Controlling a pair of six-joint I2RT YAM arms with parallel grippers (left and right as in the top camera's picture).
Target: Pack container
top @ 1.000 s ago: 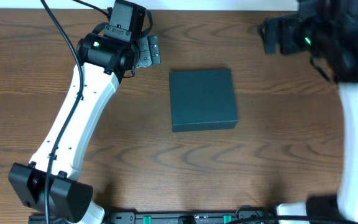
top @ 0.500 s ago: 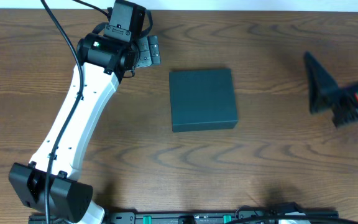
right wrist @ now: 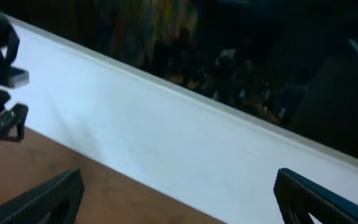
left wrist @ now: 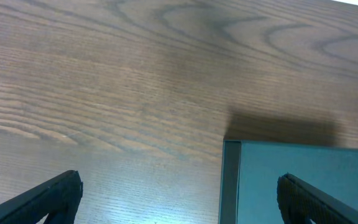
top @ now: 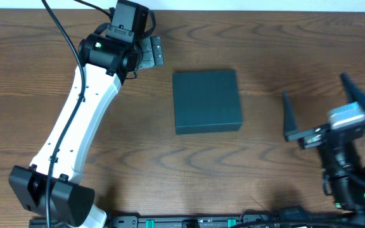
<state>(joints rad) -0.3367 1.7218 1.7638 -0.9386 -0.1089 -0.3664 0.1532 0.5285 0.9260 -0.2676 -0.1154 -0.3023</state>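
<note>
The container is a dark teal-green square box lying shut, lid down, at the middle of the wooden table. Its back left corner also shows in the left wrist view. My left gripper is open and empty, hovering over bare wood just beyond the box's back left corner; its fingers are spread wide. My right gripper is open and empty, raised at the front right, well right of the box. In the right wrist view its fingers are wide apart and point at the table's far edge.
The white left arm stretches from its base at the front left to the back. A dark rail with green connectors runs along the front edge. A white wall stands behind the table.
My right arm has swung from the back right corner down to the front right, its gripper staying open. The left arm and the container have not moved.
</note>
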